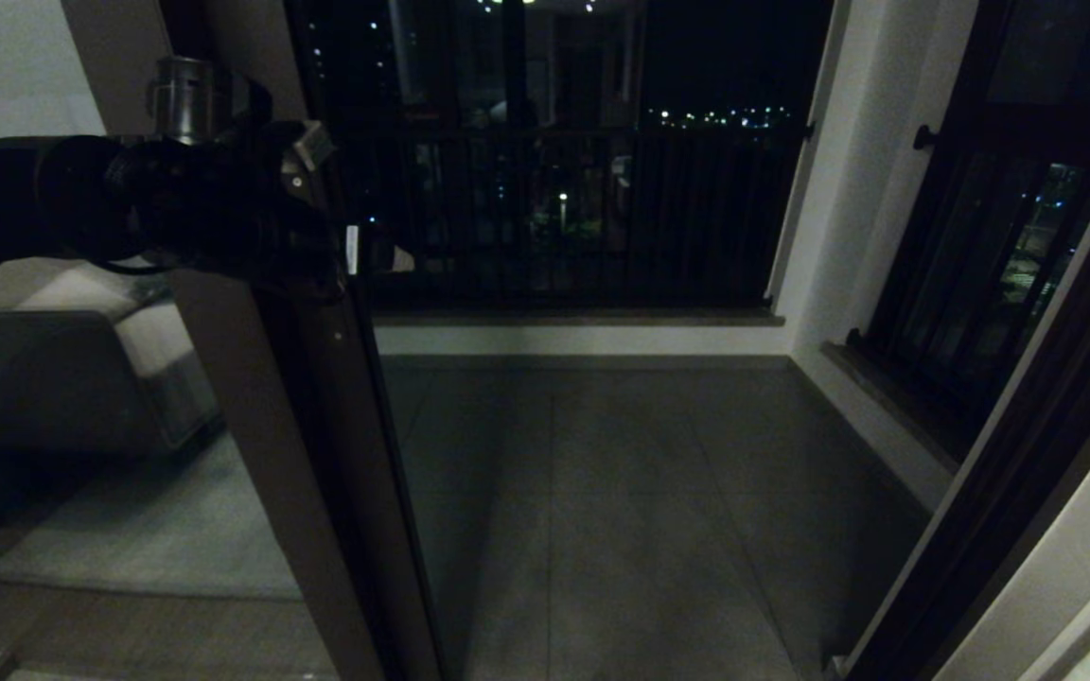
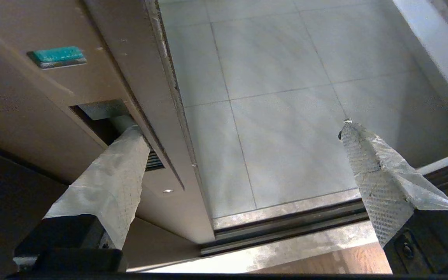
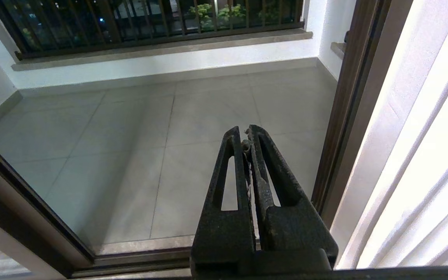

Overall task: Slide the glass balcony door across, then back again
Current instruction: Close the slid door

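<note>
The glass balcony door (image 1: 318, 454) stands at the left of the head view, its brown stile leaning across the frame, and the doorway to its right is open onto the balcony. My left gripper (image 1: 356, 251) is up at the stile's edge. In the left wrist view the left gripper (image 2: 238, 128) is open wide. One taped finger (image 2: 111, 175) reaches into the recessed handle (image 2: 99, 116); the other hangs free over the tiles. My right gripper (image 3: 246, 132) is shut and empty, held low in the doorway by the right jamb (image 3: 344, 116); it is out of the head view.
The floor track (image 2: 286, 225) runs across the threshold. A black railing (image 1: 583, 218) closes the balcony's far side. A dark-framed window with a round knob (image 1: 923, 139) is at right. A sofa (image 1: 53, 378) shows through the left glass. A white curtain (image 3: 422, 175) hangs beside the right arm.
</note>
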Robot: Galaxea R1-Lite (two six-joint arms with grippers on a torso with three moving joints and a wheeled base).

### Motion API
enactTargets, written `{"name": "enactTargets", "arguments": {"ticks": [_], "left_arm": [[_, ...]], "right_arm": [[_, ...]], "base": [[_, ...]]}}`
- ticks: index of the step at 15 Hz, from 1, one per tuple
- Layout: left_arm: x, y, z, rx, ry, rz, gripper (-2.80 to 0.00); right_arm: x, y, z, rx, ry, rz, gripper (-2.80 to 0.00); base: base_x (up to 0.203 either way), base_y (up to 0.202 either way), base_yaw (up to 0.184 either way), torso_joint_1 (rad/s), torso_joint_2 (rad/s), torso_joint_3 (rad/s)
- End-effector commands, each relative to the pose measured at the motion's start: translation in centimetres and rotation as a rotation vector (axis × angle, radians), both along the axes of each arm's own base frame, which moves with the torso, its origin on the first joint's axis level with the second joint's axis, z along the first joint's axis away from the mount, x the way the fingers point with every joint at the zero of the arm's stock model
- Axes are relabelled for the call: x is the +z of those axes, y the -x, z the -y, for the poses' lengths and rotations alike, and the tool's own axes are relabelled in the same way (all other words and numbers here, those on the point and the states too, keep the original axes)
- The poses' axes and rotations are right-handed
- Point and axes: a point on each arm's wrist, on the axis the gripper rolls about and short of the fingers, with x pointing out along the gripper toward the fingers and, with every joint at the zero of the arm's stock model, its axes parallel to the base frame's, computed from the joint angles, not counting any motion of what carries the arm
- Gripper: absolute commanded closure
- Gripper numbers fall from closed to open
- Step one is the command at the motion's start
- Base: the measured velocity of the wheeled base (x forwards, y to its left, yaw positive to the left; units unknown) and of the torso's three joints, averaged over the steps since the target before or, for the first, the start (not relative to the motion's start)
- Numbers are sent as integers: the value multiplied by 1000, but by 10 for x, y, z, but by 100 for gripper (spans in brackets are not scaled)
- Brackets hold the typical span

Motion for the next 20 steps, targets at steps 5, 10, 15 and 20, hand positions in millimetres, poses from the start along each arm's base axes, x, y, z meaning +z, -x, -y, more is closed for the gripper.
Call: {"name": "enactTargets", "arguments": {"ticks": [5,10,15,20], "left_arm": [[0,3,13,-35,0,-1,-280],[2,7,20,-54,4,4,-280],[3,8,24,-63,4,7,-280],[4,12,34,-90,3,11,-280]], "right_arm": [[0,0,0,0,0,-2,0],[0,0,0,1,-1,-2,0],[0,0,0,0,0,-2,0],[0,0,0,0,0,-2,0]], "base": [[0,0,0,0,0,0],[0,0,0,0,0,0],[0,0,0,0,0,0],[0,0,0,0,0,0]]}}
